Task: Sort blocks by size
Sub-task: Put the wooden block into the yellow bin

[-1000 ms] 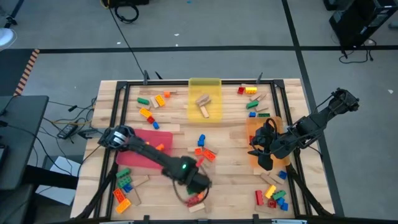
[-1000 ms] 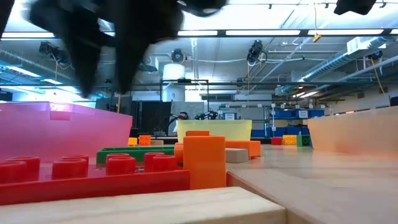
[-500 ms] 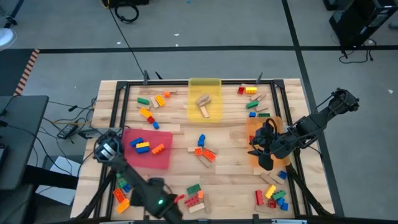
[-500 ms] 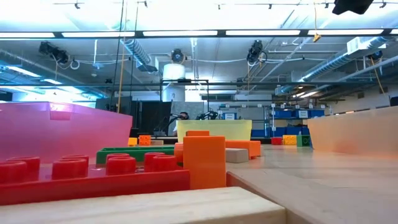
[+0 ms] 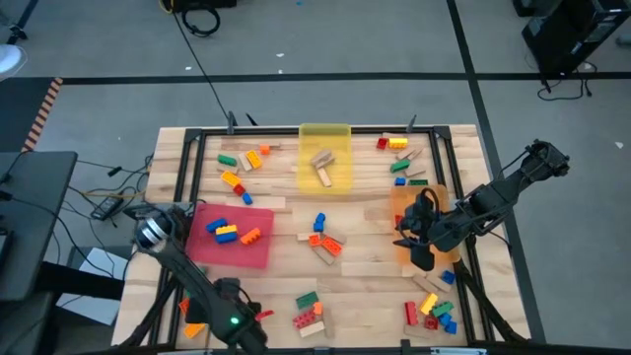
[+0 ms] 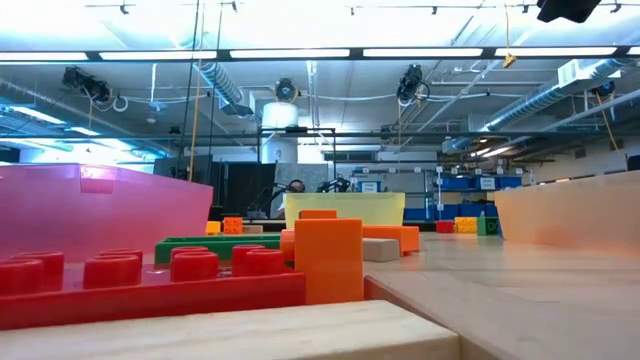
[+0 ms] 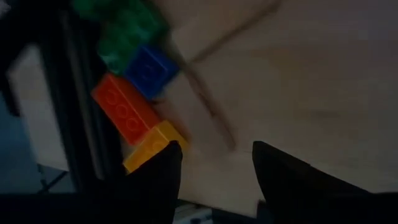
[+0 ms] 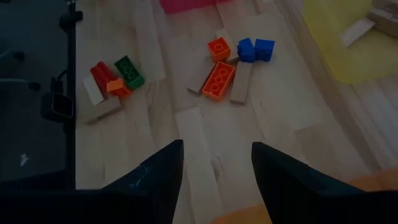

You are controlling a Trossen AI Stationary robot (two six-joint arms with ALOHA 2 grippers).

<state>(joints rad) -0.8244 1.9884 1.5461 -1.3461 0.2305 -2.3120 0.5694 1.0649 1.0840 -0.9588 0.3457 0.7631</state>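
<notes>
Studded blocks and tan wooden blocks lie scattered over the table. At the near left corner my left gripper [image 5: 229, 318] points down, open [image 7: 217, 155], beside a row of yellow [image 7: 149, 146], orange [image 7: 124, 112], blue [image 7: 149, 70] and green [image 7: 127, 28] blocks; nothing is between its fingers. My right gripper [image 5: 414, 247] hangs open [image 8: 217, 152] over the orange tray [image 5: 409, 202], holding nothing. It looks toward the centre cluster of orange and blue blocks [image 8: 219, 79] and a red-and-green cluster [image 8: 115, 78] near the front edge.
A red tray [image 5: 258, 251] at the left holds a few small blocks. A yellow tray [image 5: 325, 133] at the far middle holds wooden blocks. More blocks lie at the far left [image 5: 242, 163], far right [image 5: 399, 163] and near right [image 5: 434, 311]. A black frame rail [image 5: 296, 131] borders the table.
My left gripper has swung along the near edge toward the table's left, from above the red-and-green cluster to the near left corner, rolling its wrist as it went. It has passed out of the low view. The blocks lie as before.
</notes>
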